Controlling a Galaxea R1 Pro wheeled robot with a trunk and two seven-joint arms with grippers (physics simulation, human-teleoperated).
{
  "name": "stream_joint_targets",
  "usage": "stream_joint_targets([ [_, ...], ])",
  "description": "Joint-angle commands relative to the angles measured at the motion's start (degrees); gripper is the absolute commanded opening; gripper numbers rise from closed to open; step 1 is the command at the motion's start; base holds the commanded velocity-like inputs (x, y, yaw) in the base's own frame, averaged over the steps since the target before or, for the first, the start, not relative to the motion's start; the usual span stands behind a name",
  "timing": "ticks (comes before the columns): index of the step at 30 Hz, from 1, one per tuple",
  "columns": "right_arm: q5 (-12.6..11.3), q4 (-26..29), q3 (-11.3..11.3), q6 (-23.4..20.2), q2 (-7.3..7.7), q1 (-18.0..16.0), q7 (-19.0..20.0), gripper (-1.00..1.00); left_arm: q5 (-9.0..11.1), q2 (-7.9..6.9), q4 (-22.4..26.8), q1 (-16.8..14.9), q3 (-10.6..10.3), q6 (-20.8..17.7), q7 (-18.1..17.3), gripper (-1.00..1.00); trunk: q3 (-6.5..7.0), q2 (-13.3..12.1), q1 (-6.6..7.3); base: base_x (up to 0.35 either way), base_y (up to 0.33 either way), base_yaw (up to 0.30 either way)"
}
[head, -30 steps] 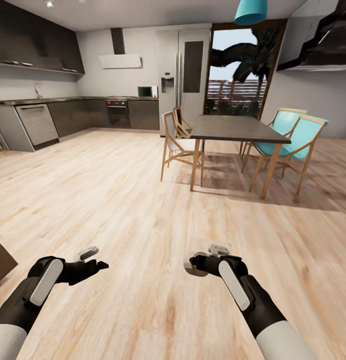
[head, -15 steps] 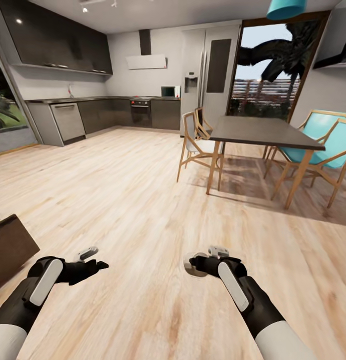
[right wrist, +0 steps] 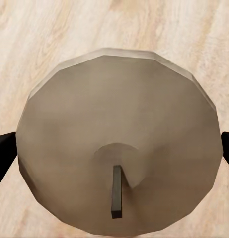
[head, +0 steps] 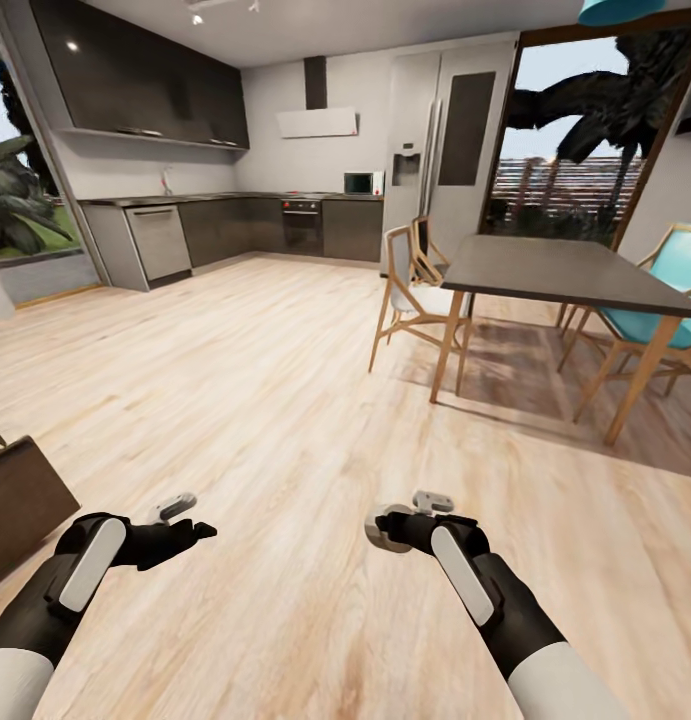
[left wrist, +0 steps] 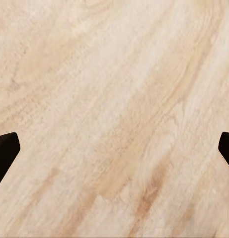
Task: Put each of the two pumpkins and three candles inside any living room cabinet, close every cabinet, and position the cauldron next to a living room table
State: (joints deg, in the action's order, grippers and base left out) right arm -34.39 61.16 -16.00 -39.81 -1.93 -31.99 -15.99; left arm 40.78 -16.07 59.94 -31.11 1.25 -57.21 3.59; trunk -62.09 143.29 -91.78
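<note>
While the right gripper (head: 385,528) is clamped on a tan candle (right wrist: 116,158), the left gripper (head: 192,520) hangs spread apart, holding nothing. Both hover over the wood floor (head: 265,400), facing a kitchen.

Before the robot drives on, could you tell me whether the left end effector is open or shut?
Open. The left end effector shows its dark fingertips far apart over bare wood floor, with nothing between them.
</note>
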Motion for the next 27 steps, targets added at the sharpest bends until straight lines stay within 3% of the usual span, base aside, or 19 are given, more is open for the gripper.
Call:
stream_joint_targets([
  [1, -0.1, 0.0, 0.0, 0.0, 0.0, 0.0, -0.1, -1.0, 0.0, 0.0, 0.0, 0.0, 0.0, 0.0, 0.0, 1.0, 0.0, 0.0, 0.0, 0.114, -0.309, 0.288],
  [10, -0.2, 0.0, -2.6, -0.1, 0.0, 0.0, -1.1, -1.0, 0.0, -0.01, 0.0, 0.0, 0.0, 0.0, 0.0, 1.0, 0.0, 0.0, 0.0, 0.125, -0.263, 0.292],
  [27, -0.2, -0.1, -3.0, -0.3, -0.01, 0.0, -1.2, -1.0, 0.0, 0.0, 0.0, 0.0, 0.1, -0.1, 0.0, 1.0, 0.0, 0.0, 0.0, 0.046, -0.01, 0.292],
])
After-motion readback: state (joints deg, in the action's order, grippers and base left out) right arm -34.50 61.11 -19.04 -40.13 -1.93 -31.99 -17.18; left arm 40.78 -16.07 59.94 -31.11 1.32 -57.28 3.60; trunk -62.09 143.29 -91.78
